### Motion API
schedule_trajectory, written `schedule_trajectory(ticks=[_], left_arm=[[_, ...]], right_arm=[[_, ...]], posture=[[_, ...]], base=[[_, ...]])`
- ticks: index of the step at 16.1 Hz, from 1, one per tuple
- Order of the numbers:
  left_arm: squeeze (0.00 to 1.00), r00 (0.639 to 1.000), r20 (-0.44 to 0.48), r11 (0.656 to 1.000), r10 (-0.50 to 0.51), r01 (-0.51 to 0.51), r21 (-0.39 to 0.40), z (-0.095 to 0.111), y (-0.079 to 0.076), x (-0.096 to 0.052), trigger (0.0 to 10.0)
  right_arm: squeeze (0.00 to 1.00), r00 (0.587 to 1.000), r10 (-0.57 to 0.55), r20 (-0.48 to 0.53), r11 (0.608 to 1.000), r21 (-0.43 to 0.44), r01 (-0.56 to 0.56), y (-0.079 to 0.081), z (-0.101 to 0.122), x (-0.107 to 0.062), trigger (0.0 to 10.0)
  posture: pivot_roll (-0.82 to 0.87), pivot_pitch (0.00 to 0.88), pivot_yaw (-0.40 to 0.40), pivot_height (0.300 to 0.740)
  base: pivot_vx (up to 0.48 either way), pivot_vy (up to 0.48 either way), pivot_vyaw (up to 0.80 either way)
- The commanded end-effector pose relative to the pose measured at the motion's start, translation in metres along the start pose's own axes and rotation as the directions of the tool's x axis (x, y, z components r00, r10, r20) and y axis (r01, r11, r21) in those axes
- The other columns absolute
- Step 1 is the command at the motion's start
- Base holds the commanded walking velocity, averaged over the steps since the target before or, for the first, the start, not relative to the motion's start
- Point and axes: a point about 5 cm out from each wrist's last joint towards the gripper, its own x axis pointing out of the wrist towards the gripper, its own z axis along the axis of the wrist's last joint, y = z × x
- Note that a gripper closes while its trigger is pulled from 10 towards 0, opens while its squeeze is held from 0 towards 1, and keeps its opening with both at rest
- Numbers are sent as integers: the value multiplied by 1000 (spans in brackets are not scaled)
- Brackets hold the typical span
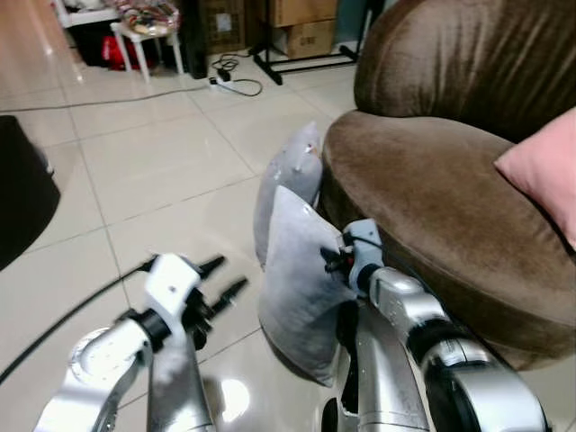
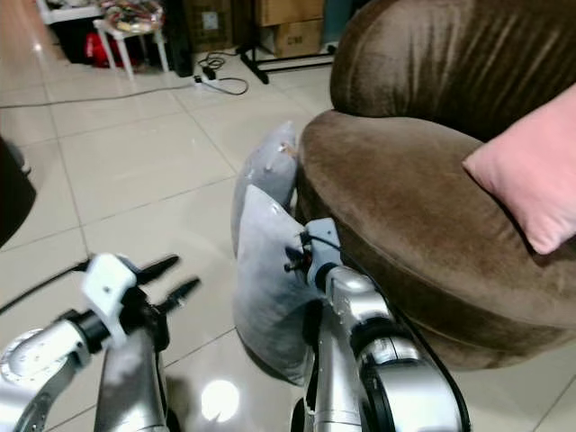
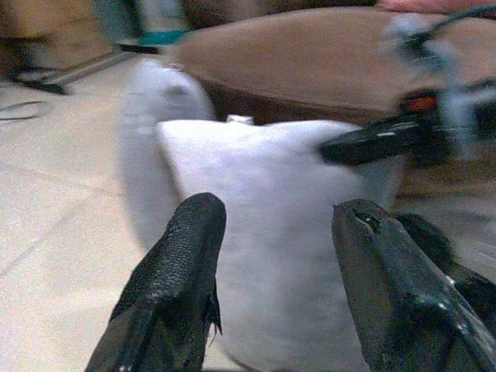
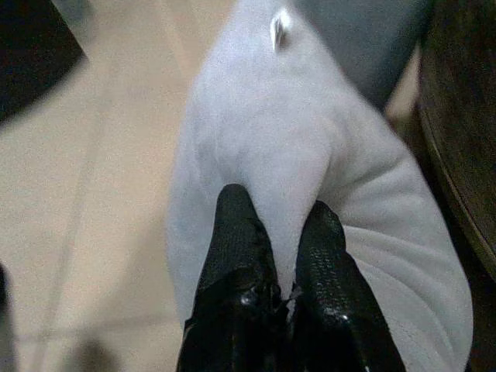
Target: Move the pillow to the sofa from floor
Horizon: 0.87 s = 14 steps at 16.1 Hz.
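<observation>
Right pincer (image 4: 285,232) pinches a fold of the soft grey fabric pillow (image 1: 301,288), which stands on the pale tiled floor (image 1: 162,171) leaning against the brown velvet sofa (image 1: 432,198); the left pincer (image 1: 220,279) hovers just beside it, fingers parted and empty. With the grasp apparently made, lifting the pillow onto the seat looks next.

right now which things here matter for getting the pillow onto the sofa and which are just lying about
Job:
- near grey pillow, pinched by right gripper
- brown sofa
- left gripper, open beside the pillow

Lying about:
- second grey pillow against the sofa
- pink cushion
- cardboard boxes
- floor cables
</observation>
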Motion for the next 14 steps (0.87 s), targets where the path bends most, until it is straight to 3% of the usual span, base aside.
schedule_trajectory(ticks=[1, 2, 6, 10, 14], left_arm=[[0, 997, 36, 997, 67, -68, 29, 7, 5, -2, 10000], [0, 989, 62, 990, 135, -137, 26, 10, 9, -3, 10000], [0, 933, 163, 946, 321, -325, -6, 25, 18, 5, 10000], [0, 911, 222, 937, 346, -349, -29, 38, 22, 21, 10000], [0, 897, 218, 920, 385, -393, -9, 40, 27, 25, 10000]], right_arm=[[0, 994, 16, 106, 1000, 9, -17, 2, 20, -3, 4510], [0, 978, 37, 204, 999, 24, -42, 9, 33, -13, 10000], [0, 912, -29, 409, 999, 43, 13, 29, 55, -47, 10000], [0, 904, -78, 421, 996, 70, 54, 35, 60, -60, 10000], [0, 890, -97, 446, 995, 74, 71, 33, 70, -68, 10000]], posture=[[17, 0, -45, 394], [7, 0, -41, 394], [-15, 0, -40, 419], [-37, 0, -19, 459], [-31, 0, -21, 494]], base=[[0, 0, 0], [0, 0, 0], [0, 0, 0], [0, 0, 0], [0, 0, 0]])
